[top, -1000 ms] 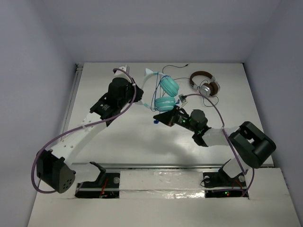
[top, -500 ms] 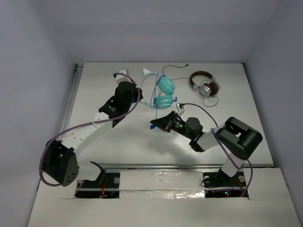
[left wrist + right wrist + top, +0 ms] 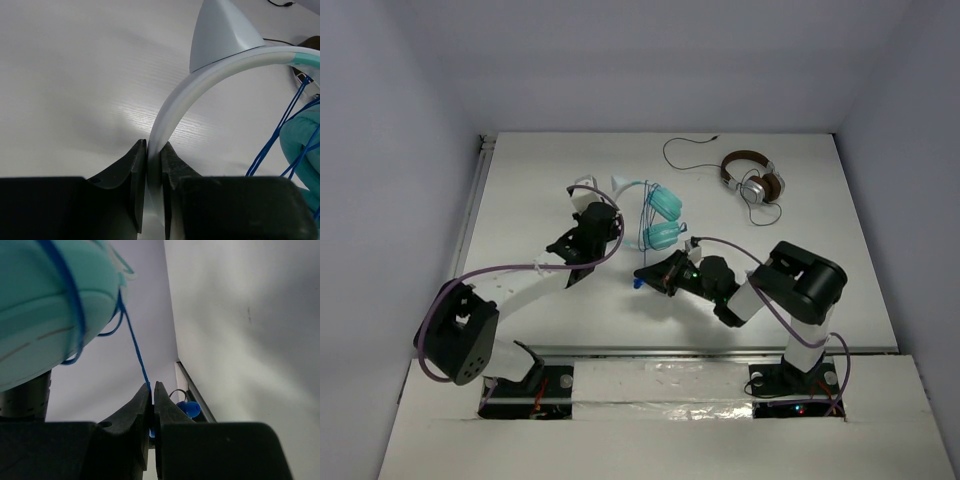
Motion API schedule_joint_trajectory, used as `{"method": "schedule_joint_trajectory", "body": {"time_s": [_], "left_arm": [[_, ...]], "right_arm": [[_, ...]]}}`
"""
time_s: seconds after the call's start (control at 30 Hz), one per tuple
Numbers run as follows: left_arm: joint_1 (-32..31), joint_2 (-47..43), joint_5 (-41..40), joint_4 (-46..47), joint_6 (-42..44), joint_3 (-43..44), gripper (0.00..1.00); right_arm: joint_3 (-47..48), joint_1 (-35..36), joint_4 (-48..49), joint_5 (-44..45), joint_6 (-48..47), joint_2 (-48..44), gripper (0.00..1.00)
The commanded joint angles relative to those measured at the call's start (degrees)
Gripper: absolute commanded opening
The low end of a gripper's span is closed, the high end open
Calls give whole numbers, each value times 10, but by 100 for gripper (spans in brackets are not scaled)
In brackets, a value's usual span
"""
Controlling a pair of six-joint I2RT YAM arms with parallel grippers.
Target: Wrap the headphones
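Note:
The teal headphones (image 3: 660,215) are held above the table centre, with the blue cable (image 3: 645,215) looped several times around their cups. My left gripper (image 3: 605,200) is shut on the white headband (image 3: 172,107), which curves up and to the right in the left wrist view; a teal cup (image 3: 305,140) and cable strands (image 3: 272,140) show at the right edge. My right gripper (image 3: 642,275) is shut on the blue cable (image 3: 135,347) just below the teal cup (image 3: 45,305). The blue plug (image 3: 189,409) hangs beside the fingers.
Brown-and-silver headphones (image 3: 752,178) with a black cable (image 3: 685,150) lie at the back right of the white table (image 3: 520,200). A metal rail (image 3: 660,350) runs along the table's near edge, by the arm bases.
Both grippers have moved toward the near side and lowered, carrying the headphones with them. The right arm folded back toward its base, keeping the cable pulled to the lower left.

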Motion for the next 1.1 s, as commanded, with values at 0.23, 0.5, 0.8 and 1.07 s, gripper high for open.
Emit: {"method": "schedule_joint_trajectory", "body": {"time_s": [0.23, 0.5, 0.8, 1.07], "left_arm": [[-6, 40, -64, 103, -24, 46, 0], [-43, 29, -71, 107, -40, -5, 0], [-49, -13, -39, 96, -62, -54, 0], [-59, -29, -26, 88, -72, -74, 0]], "right_arm": [[10, 37, 252, 25, 20, -39, 10], [60, 37, 186, 78, 23, -62, 12], [77, 37, 141, 185, 23, -74, 16], [77, 37, 123, 263, 34, -62, 17]]}}
